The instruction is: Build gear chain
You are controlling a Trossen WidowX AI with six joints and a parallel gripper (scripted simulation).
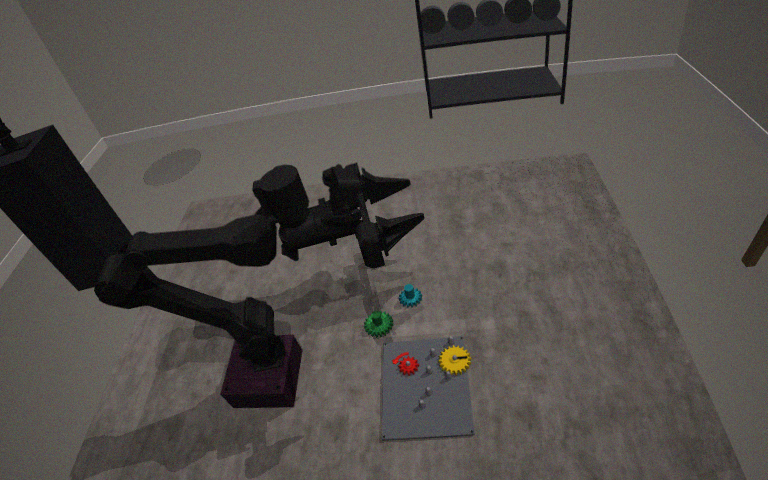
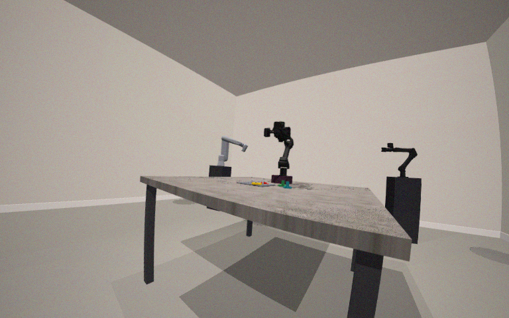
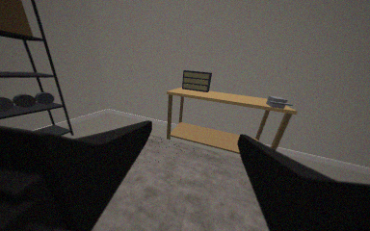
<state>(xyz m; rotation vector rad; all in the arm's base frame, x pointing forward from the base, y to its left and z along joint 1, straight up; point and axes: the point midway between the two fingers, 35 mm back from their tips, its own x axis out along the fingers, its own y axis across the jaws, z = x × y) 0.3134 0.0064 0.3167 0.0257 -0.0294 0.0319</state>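
Observation:
The grey board (image 1: 402,418) lies on the table. The red gear (image 1: 408,367) sits on a peg at its left, beside the red arrow (image 1: 400,357). The yellow gear (image 1: 454,360) with a black stripe sits on a peg near the right edge. Several bare pegs stand between and around them, such as one peg (image 1: 428,369) right of the red gear. A green gear (image 1: 378,324) and a teal gear (image 1: 410,296) (image 2: 287,185) stand loose on the table behind the board, each with a knob on top. My gripper (image 1: 416,199) (image 3: 194,132) is open and empty, high above the table.
The arm's base (image 1: 261,384) (image 2: 282,179) stands left of the board. A shelf rack (image 1: 495,87) and, in the wrist view, a wooden bench (image 3: 231,98) stand away from the table. Two other arms stand on dark pedestals beyond the table in the exterior view.

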